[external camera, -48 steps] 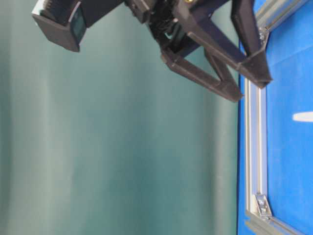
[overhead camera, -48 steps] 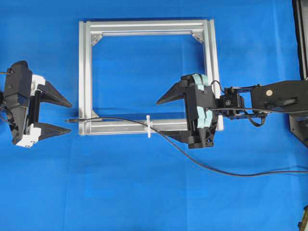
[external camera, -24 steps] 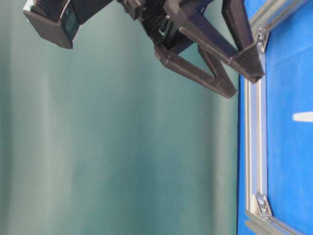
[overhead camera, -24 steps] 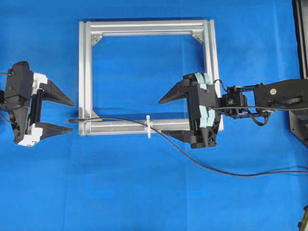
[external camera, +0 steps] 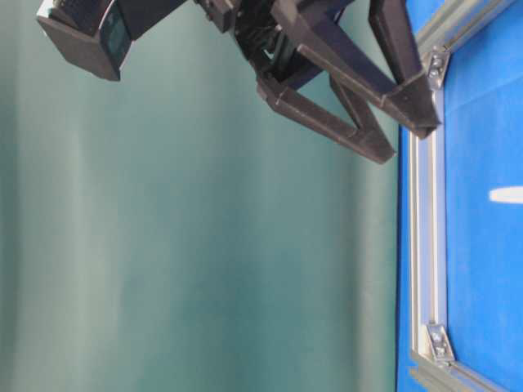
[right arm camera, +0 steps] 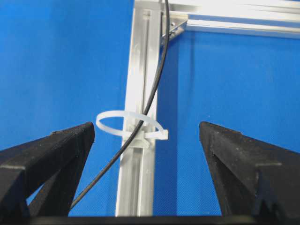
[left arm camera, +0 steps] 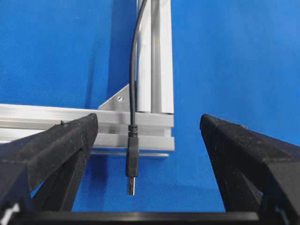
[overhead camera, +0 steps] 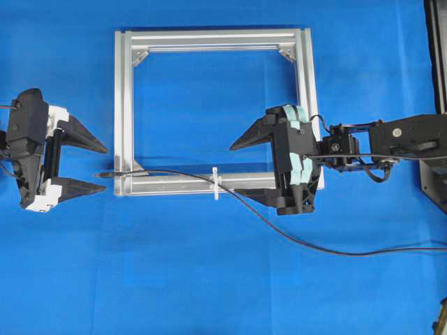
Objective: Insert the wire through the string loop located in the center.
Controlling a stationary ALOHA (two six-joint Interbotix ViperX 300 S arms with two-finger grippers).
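Left wrist view: wire (left arm camera: 131, 154) plug between open left hand (left arm camera: 149, 140) fingers.

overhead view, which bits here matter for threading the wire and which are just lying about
Part of the job:
wire
string loop
left gripper, open
right gripper, open
silver frame, carrying the loop

Just lying about:
blue table cover
dark stand at the right edge

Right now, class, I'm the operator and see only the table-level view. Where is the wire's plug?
Observer: The plug lies just past the frame's corner, untouched, between the fingers of the open left gripper.
Operator: And the loop?
Observer: The loop stands on the frame. The wire appears to run through it, ahead of the open right gripper.
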